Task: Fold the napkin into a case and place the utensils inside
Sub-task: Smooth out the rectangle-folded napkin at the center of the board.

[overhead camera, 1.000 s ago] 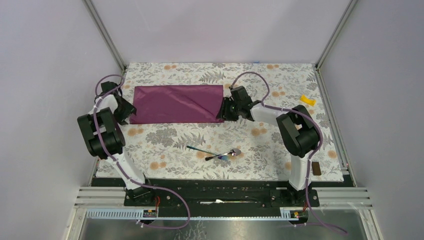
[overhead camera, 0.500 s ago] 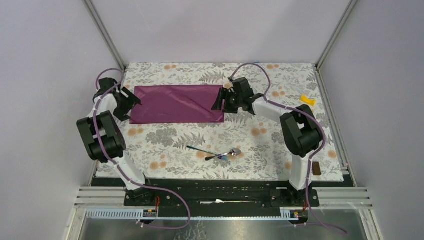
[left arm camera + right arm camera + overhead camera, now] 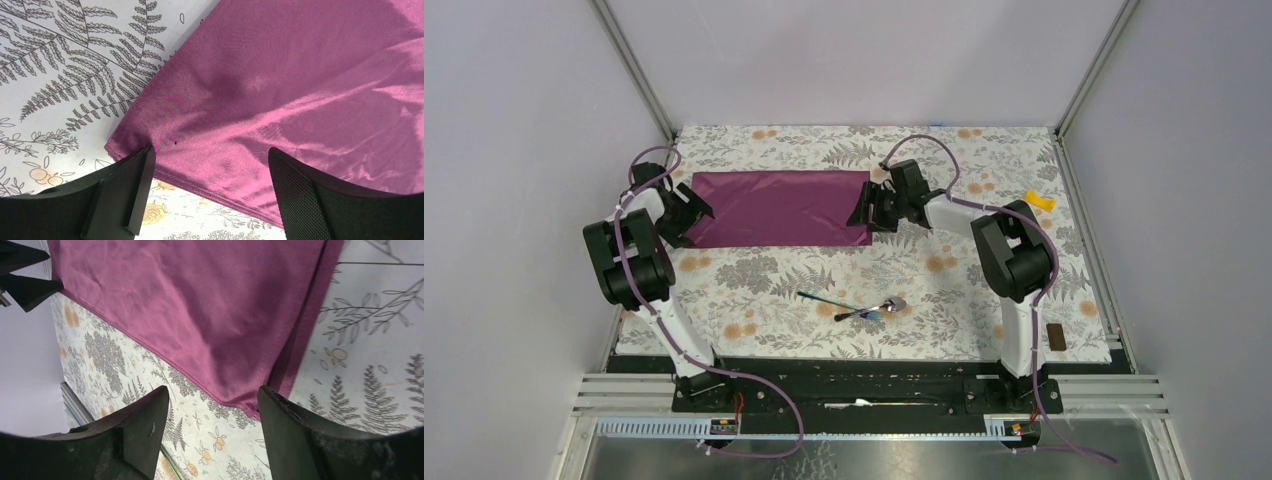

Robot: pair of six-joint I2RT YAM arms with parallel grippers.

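Here, left hand spread wide over napkin corner, right hand likewise.

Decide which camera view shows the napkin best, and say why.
Top external: the napkin shows its full length and width as one rectangle. The left wrist view shows only one corner up close; the right wrist view shows the opposite end up close and the front edge running back from it.

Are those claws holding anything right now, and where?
Nothing. Left gripper and right gripper are open, each at a near corner of the napkin.
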